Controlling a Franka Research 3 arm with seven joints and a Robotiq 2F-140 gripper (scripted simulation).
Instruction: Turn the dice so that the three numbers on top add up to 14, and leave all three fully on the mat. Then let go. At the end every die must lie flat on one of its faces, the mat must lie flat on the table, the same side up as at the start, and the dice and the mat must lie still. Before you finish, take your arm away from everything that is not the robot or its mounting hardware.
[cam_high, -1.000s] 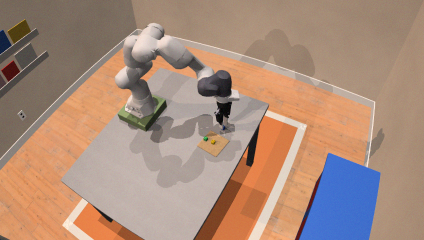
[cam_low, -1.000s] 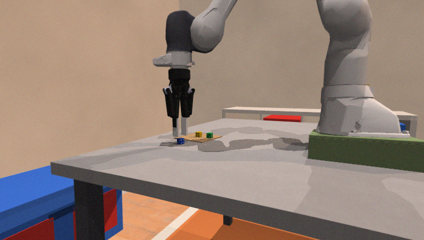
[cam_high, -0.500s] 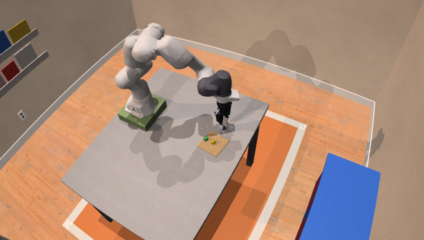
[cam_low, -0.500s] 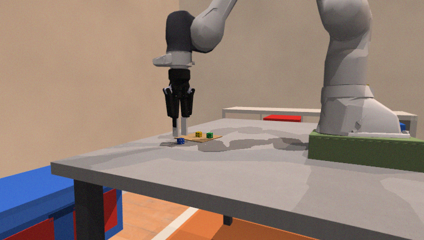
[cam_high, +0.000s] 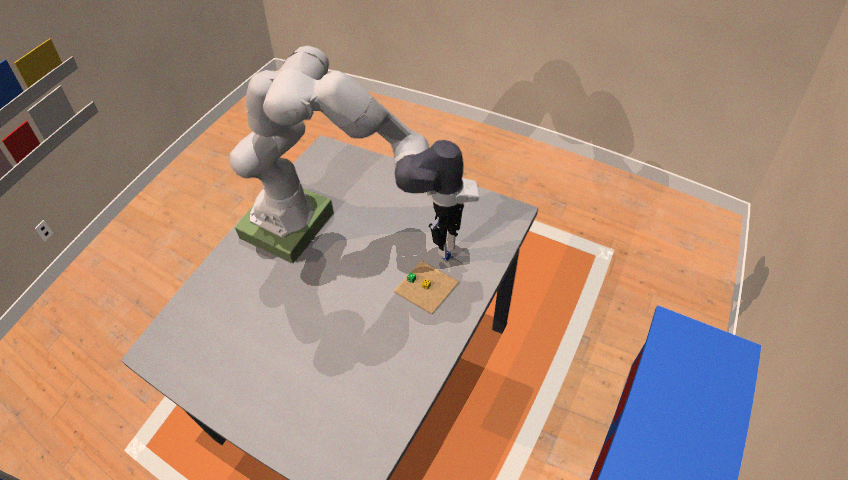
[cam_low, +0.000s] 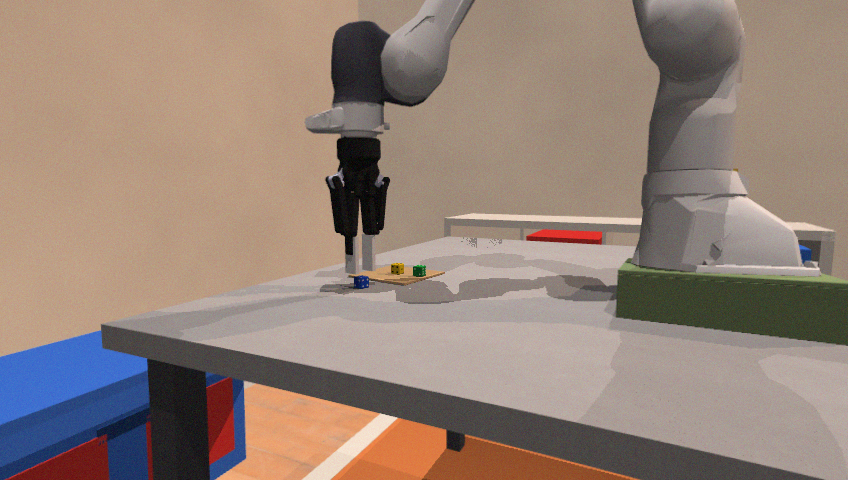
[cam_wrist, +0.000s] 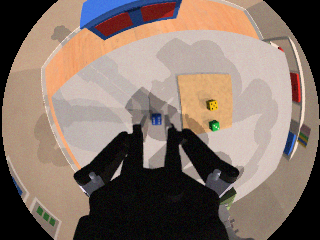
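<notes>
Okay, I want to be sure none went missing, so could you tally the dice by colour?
Blue: 1, off the mat on the table, die
Yellow: 1, on the mat, die
Green: 1, on the mat, die
Total: 3 dice

2 dice (cam_high: 426, 284) (cam_low: 397, 268) (cam_wrist: 212, 105) on mat (cam_high: 437, 300) (cam_low: 404, 279) (cam_wrist: 200, 87); 3rd die (cam_high: 447, 255) (cam_low: 361, 281) (cam_wrist: 156, 119) off mat, on tbl (cam_high: 267, 368) (cam_low: 476, 344) (cam_wrist: 100, 95) nr its edge.

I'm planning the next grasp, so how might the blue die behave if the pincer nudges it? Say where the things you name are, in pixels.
The blue die (cam_high: 447, 255) (cam_low: 361, 282) (cam_wrist: 156, 119) probably won't roll freely, given its flat faces. Being small and squat, it would likely slide before tipping. Its crisp edges suggest it's stiff.
</notes>
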